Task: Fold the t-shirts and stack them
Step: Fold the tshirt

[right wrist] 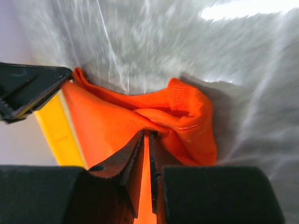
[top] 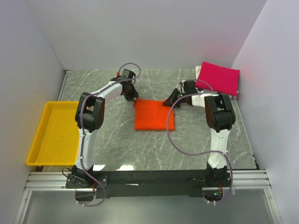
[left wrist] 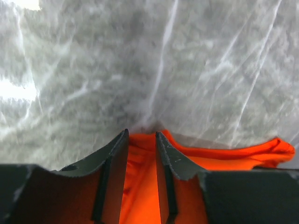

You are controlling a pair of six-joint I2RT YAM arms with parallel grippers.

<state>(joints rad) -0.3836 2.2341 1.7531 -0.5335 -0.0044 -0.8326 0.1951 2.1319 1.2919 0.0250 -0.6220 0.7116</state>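
The orange t-shirt (top: 154, 116) lies folded into a rectangle at the middle of the table. My left gripper (top: 135, 99) is at its far left corner; in the left wrist view its jaws (left wrist: 141, 133) stand apart with orange cloth (left wrist: 233, 151) lying between and beneath them. My right gripper (top: 167, 102) is at the far right corner; in the right wrist view its jaws (right wrist: 145, 133) are pinched on a bunched fold of the orange cloth (right wrist: 187, 116). The magenta-pink t-shirt (top: 218, 77) lies folded at the far right corner of the table.
A yellow tray (top: 53, 133) sits at the table's left edge and also shows in the right wrist view (right wrist: 56, 135). White walls close in the table at the back and on both sides. The tabletop is grey marble (top: 196, 140).
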